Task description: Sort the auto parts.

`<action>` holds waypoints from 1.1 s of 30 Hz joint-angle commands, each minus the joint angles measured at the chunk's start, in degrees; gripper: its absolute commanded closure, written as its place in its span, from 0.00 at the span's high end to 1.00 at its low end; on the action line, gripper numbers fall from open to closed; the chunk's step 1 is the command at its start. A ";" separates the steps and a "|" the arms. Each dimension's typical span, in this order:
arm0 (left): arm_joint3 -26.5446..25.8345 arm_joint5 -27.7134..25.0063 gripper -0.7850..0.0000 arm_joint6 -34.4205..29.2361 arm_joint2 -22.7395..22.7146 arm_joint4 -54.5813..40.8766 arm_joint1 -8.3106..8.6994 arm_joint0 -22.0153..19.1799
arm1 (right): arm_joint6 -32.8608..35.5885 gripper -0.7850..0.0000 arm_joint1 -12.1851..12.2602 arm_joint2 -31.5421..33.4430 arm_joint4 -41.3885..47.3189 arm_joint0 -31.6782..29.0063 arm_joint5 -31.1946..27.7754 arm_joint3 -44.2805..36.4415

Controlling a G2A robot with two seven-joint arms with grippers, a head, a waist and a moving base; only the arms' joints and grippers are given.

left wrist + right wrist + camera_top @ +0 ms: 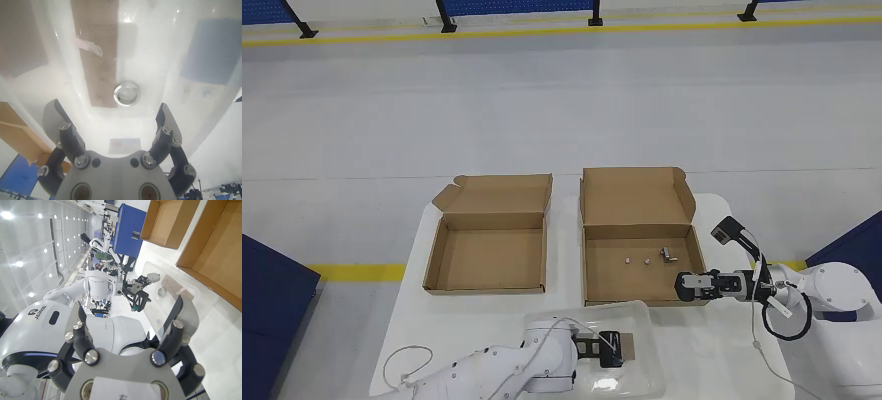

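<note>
Currently you have the left claw (111,115) inside the clear plastic bin (637,310). The bin stands at the lower centre of the top view, on the white table (702,345). The two fingers of this claw are spread wide and they hold nothing. The part to sort, a small metal ring (127,93), lies flat on the floor of the bin. It is just in front of the spread fingers and does not touch them. Near the ring you can see a pale flat strip (88,46) with a notched end. Whether it lies in the bin or under it, I cannot tell.

Your right claw (128,303) is at the right side of the top view. It hangs over the table, just beside the lower right corner of the right cardboard box (632,195). Its fingers are also apart, with nothing between them.

The right cardboard box and the left cardboard box (497,195) stand side by side in the middle of the top view, above the bin in the frame. Both have the lid folded back. On the floor of the right cardboard box you can see three small metal parts (646,260), close together in a short row, a little toward the right wall.
</note>
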 commanded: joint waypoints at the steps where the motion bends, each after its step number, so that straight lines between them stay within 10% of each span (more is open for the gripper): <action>1: -0.05 0.03 1.00 -0.53 0.13 -0.19 -0.18 0.00 | 0.00 1.00 0.00 0.00 0.00 0.00 0.00 0.00; 33: 3.80 0.06 1.00 -3.44 0.08 1.01 -2.40 0.20 | 0.00 1.00 0.00 0.00 0.00 0.00 0.00 0.00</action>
